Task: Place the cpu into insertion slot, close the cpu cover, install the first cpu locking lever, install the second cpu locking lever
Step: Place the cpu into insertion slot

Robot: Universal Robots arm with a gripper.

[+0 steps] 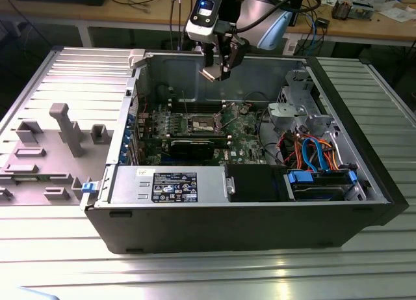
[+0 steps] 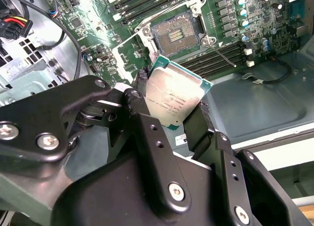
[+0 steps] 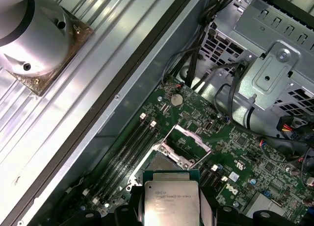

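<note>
Your gripper (image 2: 171,102) pinches the cpu (image 2: 175,88) by two opposite edges, printed face showing, well above the slot (image 2: 175,35), whose cover (image 3: 185,140) stands open beside it.

Ribbed metal table (image 1: 195,277), open computer case (image 1: 227,225)

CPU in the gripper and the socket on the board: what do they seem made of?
The cpu: matte silvery metal lid, faintly scuffed, on a green board rim. The insertion slot: dark centre, likely plastic, gold-looking contacts, bright silvery metal frame.
</note>
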